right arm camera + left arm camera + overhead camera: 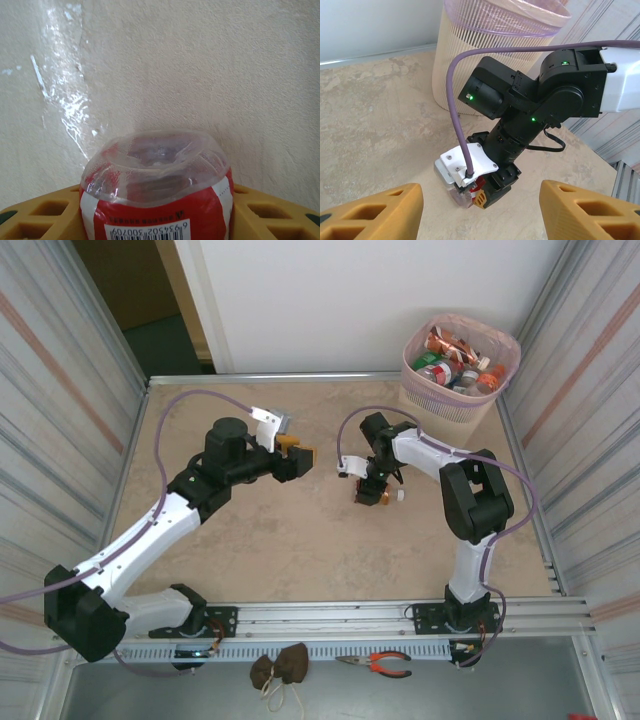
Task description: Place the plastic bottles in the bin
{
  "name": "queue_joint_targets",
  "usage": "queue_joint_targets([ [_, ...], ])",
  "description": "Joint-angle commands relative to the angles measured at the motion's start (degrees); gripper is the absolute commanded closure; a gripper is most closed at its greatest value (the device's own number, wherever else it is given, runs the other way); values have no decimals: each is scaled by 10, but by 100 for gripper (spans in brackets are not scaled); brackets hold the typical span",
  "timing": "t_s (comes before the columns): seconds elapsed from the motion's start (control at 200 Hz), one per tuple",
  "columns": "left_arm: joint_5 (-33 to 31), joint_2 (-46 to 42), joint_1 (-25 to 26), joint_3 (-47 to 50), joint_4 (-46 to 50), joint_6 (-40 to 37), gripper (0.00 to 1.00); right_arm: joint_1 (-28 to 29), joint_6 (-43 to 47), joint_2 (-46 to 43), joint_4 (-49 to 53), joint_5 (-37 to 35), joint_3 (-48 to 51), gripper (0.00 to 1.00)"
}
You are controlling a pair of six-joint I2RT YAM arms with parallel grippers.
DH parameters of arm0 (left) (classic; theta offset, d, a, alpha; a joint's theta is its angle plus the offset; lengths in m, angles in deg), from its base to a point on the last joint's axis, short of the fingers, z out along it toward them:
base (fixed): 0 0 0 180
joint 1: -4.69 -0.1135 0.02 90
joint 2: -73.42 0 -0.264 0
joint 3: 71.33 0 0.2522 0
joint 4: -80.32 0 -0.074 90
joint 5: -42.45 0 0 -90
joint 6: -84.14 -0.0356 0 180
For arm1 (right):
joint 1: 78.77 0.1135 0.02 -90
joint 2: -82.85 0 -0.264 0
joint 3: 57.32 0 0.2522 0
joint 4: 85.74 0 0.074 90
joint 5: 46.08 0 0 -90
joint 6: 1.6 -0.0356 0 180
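Red-label bottle sits base-on to the right wrist cam. Right gripper is clamped on it, yellow fingers hard against both sides. It's low over the middle of the table, white cap pointing right; can't tell if it touches. Pink-rimmed bin stands in the far right corner, well apart, loaded with bottles. I read the left gripper as released and empty, aimed at the right one. Orange-handled pliers lie on the near ledge.

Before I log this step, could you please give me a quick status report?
Left gripper open, empty, above table. Right gripper shut on red-label bottle, mid-table. Bin far right, holding bottles. Path to bin looks unobstructed.
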State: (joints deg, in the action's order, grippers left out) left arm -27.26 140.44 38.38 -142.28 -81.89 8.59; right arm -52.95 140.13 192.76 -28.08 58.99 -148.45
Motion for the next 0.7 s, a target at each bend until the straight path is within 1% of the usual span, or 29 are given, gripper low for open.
queue_joint_targets([
  [0.0, -3, -21, -6, 7, -16, 4, 37, -6, -57, -39, 2, 21, -22, 48],
  [0.18, -1, -16, -7, 5, -24, 5, 37, -25, -160, -120, -29, 46, -29, 47],
  [0.371, 2, -3, -8, -1, -31, 5, 37, -56, -250, -208, -52, 109, -45, 47],
  [0.446, 3, 1, -8, -4, -36, 6, 37, -72, -303, -237, -69, 122, -57, 48],
  [0.501, 5, 5, -9, -7, -36, 6, 37, -88, -345, -256, -83, 128, -71, 49],
  [0.596, 7, 11, -9, -9, -40, 6, 38, -126, -442, -282, -117, 132, -95, 50],
  [0.691, 8, 15, -9, -7, -48, 8, 38, -181, -543, -297, -155, 155, -123, 53],
])
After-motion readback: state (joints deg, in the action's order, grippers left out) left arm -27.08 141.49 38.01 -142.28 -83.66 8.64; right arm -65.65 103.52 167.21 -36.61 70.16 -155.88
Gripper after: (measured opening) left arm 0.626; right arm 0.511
